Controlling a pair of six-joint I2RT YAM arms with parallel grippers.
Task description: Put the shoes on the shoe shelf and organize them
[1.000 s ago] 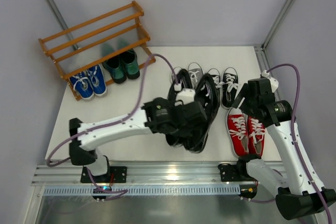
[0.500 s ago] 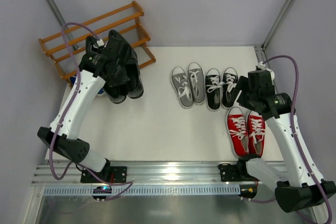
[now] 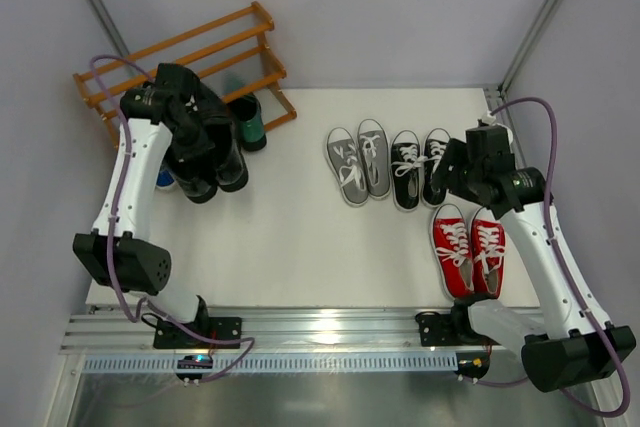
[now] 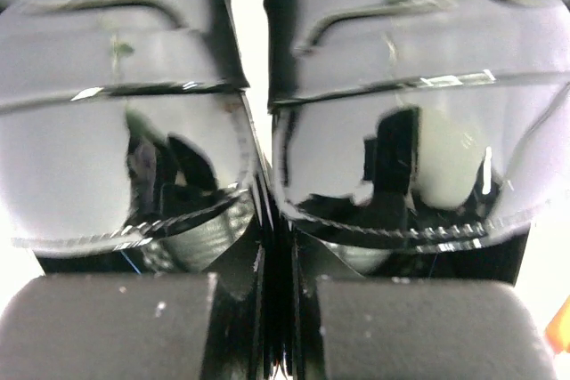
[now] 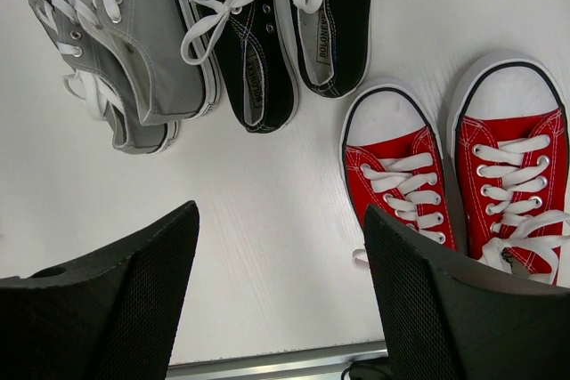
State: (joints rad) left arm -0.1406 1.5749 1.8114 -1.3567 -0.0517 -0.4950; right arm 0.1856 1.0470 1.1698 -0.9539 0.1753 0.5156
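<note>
Upper left of the top view: shoe shelf (image 3: 180, 57), slanted rails, bottom tier partly hidden by the left arm.

- Left end effector (image 4: 280, 282): nipped down narrow on the black leather loafers (image 3: 208, 155). The wrist view shows the two inner collar walls pinched together between the pads, so the pair hangs as one unit in front of the shelf's lower tier, over the left part of the bench (image 3: 290, 237).
- Handling, my read: glossy leather, stiff upper, slick skin. A thin pinch at the collar may slip or let the toes swing; heavier than the canvas pairs.
- A sliver of the blue sneakers (image 3: 165, 179) shows beside the loafers; how they sit, I cannot tell. Dark green loafers (image 3: 250, 119) stand at the shelf's right foot.

Centre: grey sneakers (image 3: 358, 160), then black-and-white sneakers (image 3: 422, 165), side by side, touching or nearly so.

Right: right end effector (image 5: 280, 211) spread wide, nothing between the fingers, hovering above bare bench between the black-and-white pair and the red sneakers (image 3: 470, 252).

- Canvas pairs look light and soft-sided, with grippy rubber soles. Best hold is likely the adjoining inner walls near the heel, clear of loose laces.
</note>
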